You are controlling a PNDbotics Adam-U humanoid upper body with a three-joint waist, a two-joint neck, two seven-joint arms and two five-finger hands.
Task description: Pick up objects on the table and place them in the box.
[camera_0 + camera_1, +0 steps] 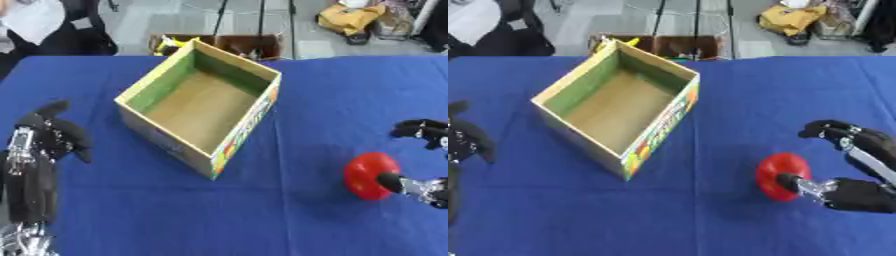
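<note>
An open cardboard box [163, 83] with green inner walls stands empty on the blue table [332, 95], turned askew, left of centre. A round red object [777, 173] lies on the cloth to the right of the box. My right hand [861, 195] comes in from the right edge. Its thumb hovers above the red object without touching it, while its fingers [831, 130] are spread above and apart from it. My left hand [45, 138] rests at the left edge with relaxed fingers, holding nothing, well clear of the box.
Beyond the table's far edge a brown carton [254, 46] with small items sits on the floor, and a yellow bag [350, 17] lies farther back. Blue cloth stretches between the box and both hands.
</note>
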